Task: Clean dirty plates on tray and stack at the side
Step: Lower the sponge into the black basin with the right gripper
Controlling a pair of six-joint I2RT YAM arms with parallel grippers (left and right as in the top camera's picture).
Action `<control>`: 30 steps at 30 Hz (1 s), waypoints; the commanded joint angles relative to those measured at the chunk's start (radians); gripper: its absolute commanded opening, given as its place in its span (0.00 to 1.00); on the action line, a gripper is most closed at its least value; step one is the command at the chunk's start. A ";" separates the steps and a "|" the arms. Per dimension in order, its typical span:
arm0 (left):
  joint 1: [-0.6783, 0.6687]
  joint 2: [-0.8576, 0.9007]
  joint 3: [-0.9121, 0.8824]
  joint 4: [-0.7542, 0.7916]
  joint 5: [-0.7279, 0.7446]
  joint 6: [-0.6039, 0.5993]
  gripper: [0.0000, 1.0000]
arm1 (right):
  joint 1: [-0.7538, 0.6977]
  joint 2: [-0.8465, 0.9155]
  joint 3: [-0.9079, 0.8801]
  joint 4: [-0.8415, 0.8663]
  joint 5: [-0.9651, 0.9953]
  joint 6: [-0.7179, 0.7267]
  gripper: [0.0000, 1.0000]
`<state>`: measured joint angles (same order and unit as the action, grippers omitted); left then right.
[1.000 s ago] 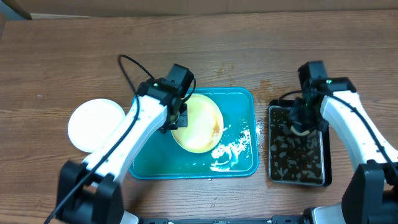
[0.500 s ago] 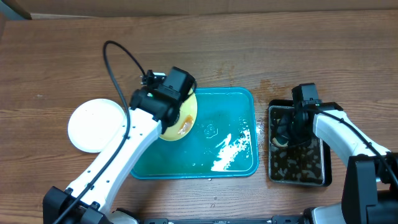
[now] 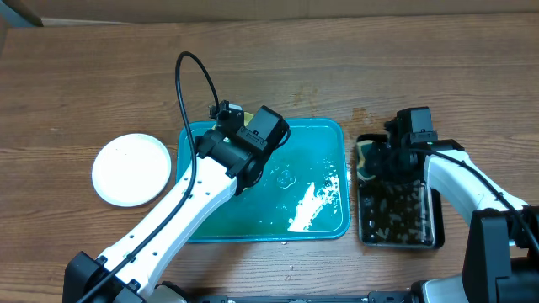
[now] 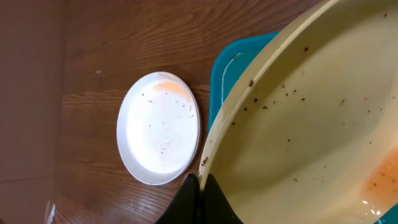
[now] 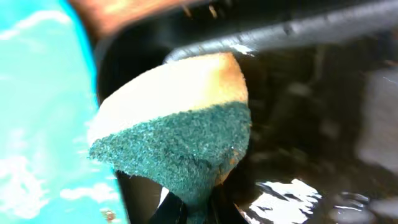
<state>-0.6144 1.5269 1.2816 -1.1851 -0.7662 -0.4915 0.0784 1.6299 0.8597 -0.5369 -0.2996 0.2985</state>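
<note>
Presently, left pincer (image 4: 200, 188) clamped on yellow-green plate (image 4: 311, 124) over tray (image 3: 320, 215), right pincer (image 5: 189, 211) apparently pinching sponge (image 5: 180, 118) at pan (image 3: 401, 243).

Tray (image 3: 316, 160): centre of table (image 3: 84, 84).
Side plate (image 3: 130, 168): on table, left of tray, apart.
Held plate (image 4: 298, 124): above tray's left end.
Pan (image 3: 401, 245): just right of tray.
Sponge (image 5: 180, 118): over pan's far-left corner.

The wooden table (image 3: 84, 84) carries a black rectangular pan (image 3: 360, 210) holding dark water with pale floating debris. A yellow sponge (image 5: 180, 124) with a green scouring face is held over the pan's far left corner.
</note>
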 commanded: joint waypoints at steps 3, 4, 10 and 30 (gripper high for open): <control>-0.016 -0.024 -0.001 -0.014 -0.108 -0.009 0.04 | 0.000 0.002 -0.008 0.041 -0.167 -0.041 0.08; -0.018 -0.024 -0.001 -0.015 -0.120 -0.007 0.04 | 0.000 0.002 -0.008 0.047 -0.175 -0.041 0.08; -0.024 -0.024 -0.001 -0.012 -0.166 -0.002 0.04 | 0.001 0.002 -0.008 0.049 -0.193 -0.046 0.08; -0.024 -0.024 -0.001 -0.014 -0.165 -0.003 0.03 | 0.001 0.002 -0.008 0.041 -0.191 -0.045 0.08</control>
<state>-0.6334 1.5269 1.2816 -1.2007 -0.8948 -0.4911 0.0784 1.6299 0.8597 -0.4976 -0.4641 0.2611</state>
